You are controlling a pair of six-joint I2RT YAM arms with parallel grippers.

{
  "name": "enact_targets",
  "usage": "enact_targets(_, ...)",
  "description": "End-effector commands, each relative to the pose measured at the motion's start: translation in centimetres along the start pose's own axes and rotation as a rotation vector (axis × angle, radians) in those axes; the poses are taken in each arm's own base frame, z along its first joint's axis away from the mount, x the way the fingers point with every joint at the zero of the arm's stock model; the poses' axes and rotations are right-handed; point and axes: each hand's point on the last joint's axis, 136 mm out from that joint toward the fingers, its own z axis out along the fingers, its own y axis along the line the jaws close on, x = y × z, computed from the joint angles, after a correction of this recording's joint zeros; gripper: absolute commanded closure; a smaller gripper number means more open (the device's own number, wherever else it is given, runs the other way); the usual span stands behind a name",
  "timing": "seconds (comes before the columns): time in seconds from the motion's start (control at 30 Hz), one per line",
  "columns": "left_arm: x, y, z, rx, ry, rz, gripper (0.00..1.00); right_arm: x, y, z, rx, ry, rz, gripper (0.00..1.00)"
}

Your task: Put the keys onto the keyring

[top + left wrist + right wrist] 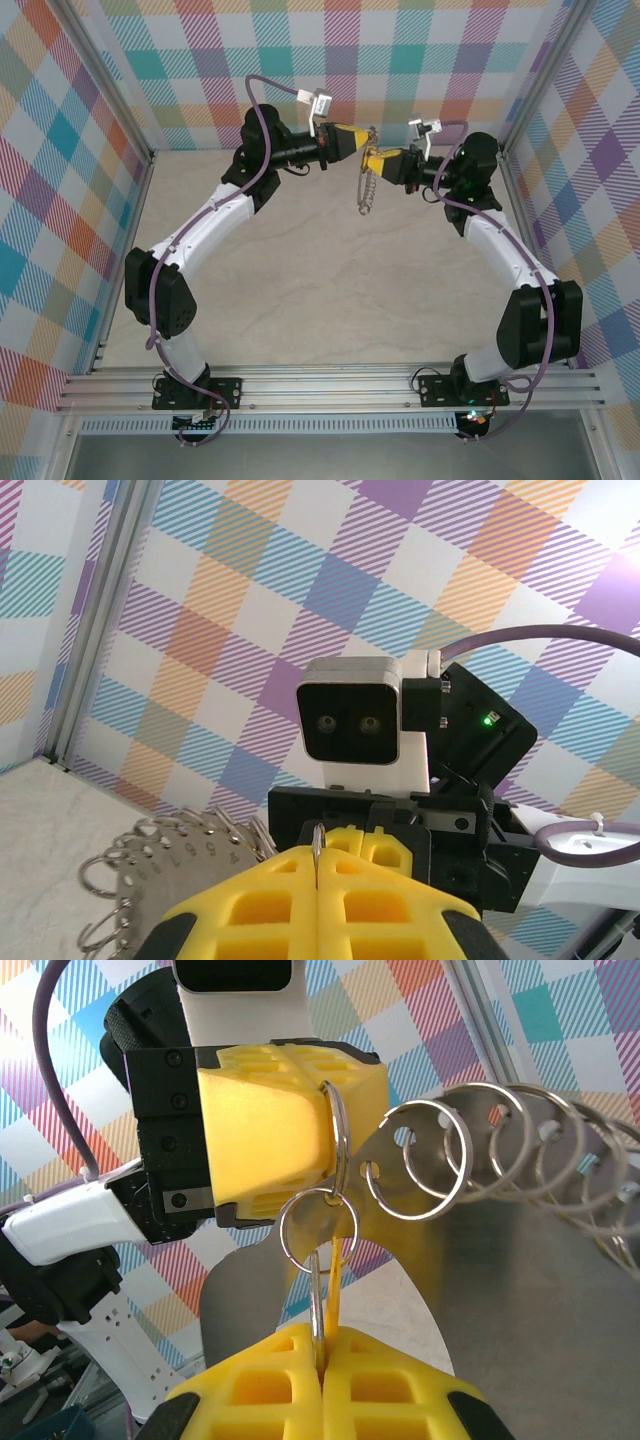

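— Start at the jaws. How do they stand?
— Both are pressed together on metal. In the right wrist view the right gripper (pixel 320 1345) pinches one split ring (pixel 316 1295) of the keyring (pixel 470 1175) edge-on. It links through a round ring to another one clamped by the left gripper (pixel 325 1130) just beyond.
— And the left wrist view?
— There the left gripper (pixel 317 858) has a sliver of wire nipped at its tip, and the right gripper (pixel 362 836) is nose to nose with it. Off to the left is the keyring (pixel 170 880), a flat plate stamped with numbers, with rings along its edge (I cannot make out a key among them).
— From above?
— From above the detail goes. The keyring (pixel 364 190) hangs as a thin chain-like strip below the meeting tips of the left gripper (pixel 366 142) and right gripper (pixel 369 155). It is in the air, over the pale marbled table (pixel 300 300).
— The room?
— Plaid panels (pixel 60 200) wall it in, and aluminium rails (pixel 330 385) carry the arm bases at the near edge.
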Motion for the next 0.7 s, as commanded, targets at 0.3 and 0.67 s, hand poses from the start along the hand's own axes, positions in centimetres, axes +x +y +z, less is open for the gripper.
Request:
enact_targets(0.3, -2.4, -1.5, -0.9, 0.017, -0.084, 0.049, 1.0, 0.3, 0.7, 2.7, -0.066, 0.031, -0.015, 1.0)
enact_targets(0.67, -2.7, -0.9, -1.3, -0.027, -0.119, 0.042, 1.0, 1.4, -0.3, 1.5, 0.039, 0.027, 0.015, 0.59)
